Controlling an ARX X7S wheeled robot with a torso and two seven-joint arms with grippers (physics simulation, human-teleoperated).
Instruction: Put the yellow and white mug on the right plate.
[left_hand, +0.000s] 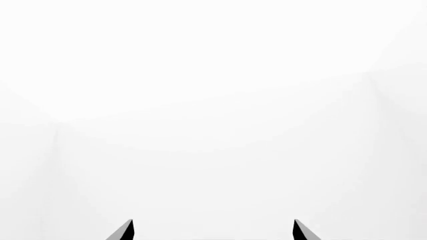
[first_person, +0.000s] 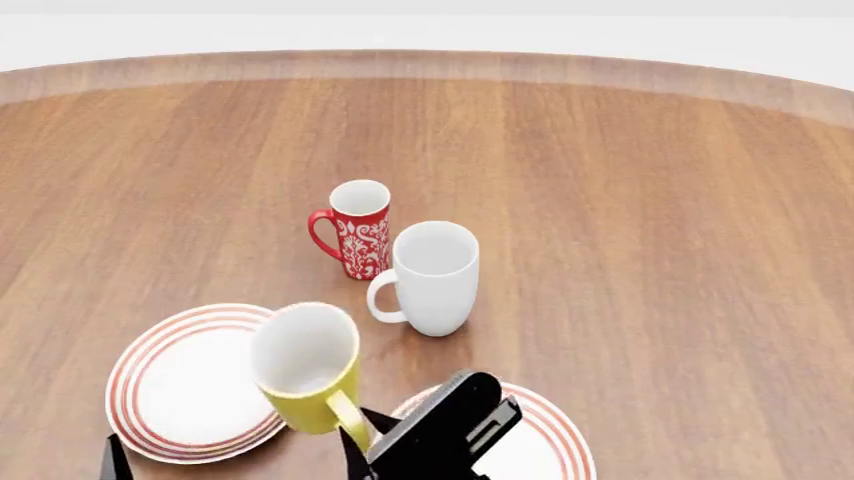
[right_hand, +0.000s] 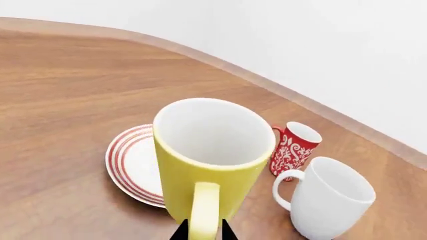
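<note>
Yellow handle pinched in your right gripper (right_hand: 203, 234), the yellow and white mug (first_person: 310, 368) hangs between the right plate (first_person: 550, 440) and the left plate (first_person: 180, 385). Your left gripper (left_hand: 212, 231) stands apart. Beyond, wooden table (first_person: 641, 200), then white wall (right_hand: 320, 45).

Right plate (first_person: 561, 440) half hidden under right hand (first_person: 358, 440), cut by head view's lower edge. Left hand (left_hand: 213, 231): fingertips only, against blank white.

table (first_person: 641, 200): wood grain, showing a satin sheen | mugs, plates: looking like smooth glazed ceramic | right gripper (first_person: 400, 440): appearing matt black
</note>
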